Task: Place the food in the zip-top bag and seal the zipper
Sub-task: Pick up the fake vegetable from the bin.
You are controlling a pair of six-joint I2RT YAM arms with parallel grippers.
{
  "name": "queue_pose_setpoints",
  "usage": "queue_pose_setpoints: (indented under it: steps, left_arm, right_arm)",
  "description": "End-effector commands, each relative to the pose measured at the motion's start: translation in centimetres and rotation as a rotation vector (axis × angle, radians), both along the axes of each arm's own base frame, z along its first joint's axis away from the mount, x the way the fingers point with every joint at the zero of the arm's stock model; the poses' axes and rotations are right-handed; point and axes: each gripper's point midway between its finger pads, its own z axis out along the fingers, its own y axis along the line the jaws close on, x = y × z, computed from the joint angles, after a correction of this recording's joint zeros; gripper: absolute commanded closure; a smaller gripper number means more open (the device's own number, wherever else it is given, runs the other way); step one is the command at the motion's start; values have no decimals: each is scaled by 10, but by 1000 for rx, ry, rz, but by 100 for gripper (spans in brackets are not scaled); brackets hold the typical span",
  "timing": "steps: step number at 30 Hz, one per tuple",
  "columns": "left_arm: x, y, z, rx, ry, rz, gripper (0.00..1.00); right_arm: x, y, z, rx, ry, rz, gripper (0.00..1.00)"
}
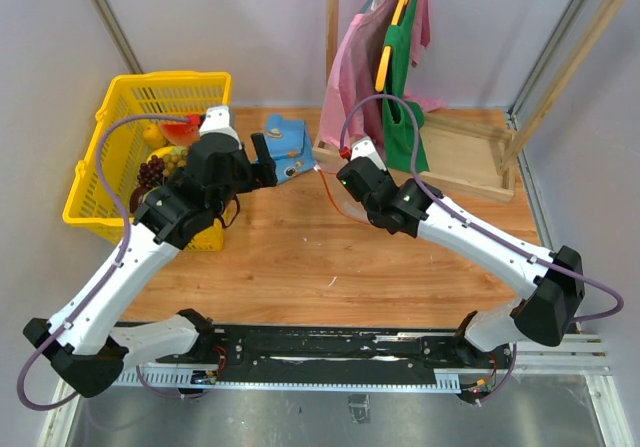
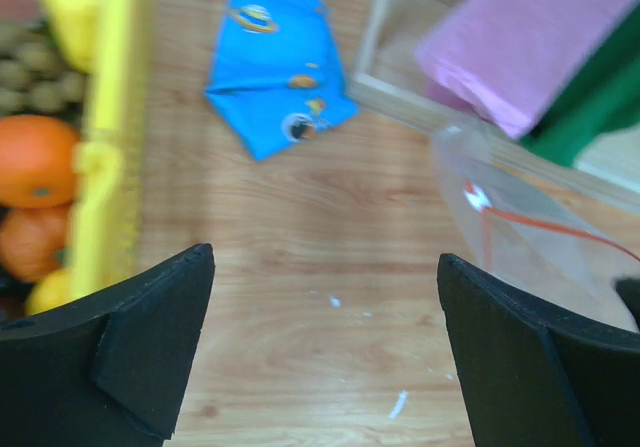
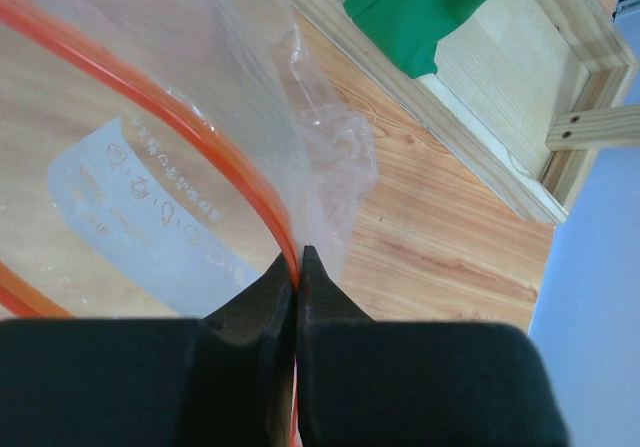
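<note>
The clear zip-top bag (image 1: 343, 199) hangs open from my right gripper (image 1: 345, 179), which is shut on its red zipper (image 3: 215, 152) strip. The bag also shows in the left wrist view (image 2: 520, 237) at right and covers the left half of the right wrist view (image 3: 150, 167). My left gripper (image 1: 262, 162) is open and empty above the wooden table, between the basket and the bag. The food lies in the yellow basket (image 1: 105, 147): dark grapes (image 1: 150, 174), a watermelon slice (image 1: 180, 127), and yellow and orange pieces (image 2: 35, 157).
A blue folded cloth (image 1: 285, 145) lies on the table behind my left gripper. A wooden clothes rack (image 1: 470, 157) with pink and green garments (image 1: 385, 57) stands at the back right. The basket overhangs the table's left edge.
</note>
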Motion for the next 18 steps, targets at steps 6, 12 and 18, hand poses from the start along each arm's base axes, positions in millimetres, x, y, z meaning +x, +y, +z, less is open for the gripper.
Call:
queue_pose_setpoints:
  steps: [6, 12, 18]
  left_arm:
    - [7, 122, 3, 189, 74, 319, 1]
    - [10, 177, -15, 201, 142, 476, 1]
    - [15, 210, -48, 120, 226, 556, 1]
  right_arm:
    - [0, 1, 8, 6, -22, -4, 99]
    - [-3, -1, 9, 9, -19, 0, 99]
    - [-3, 2, 8, 13, -9, 13, 99]
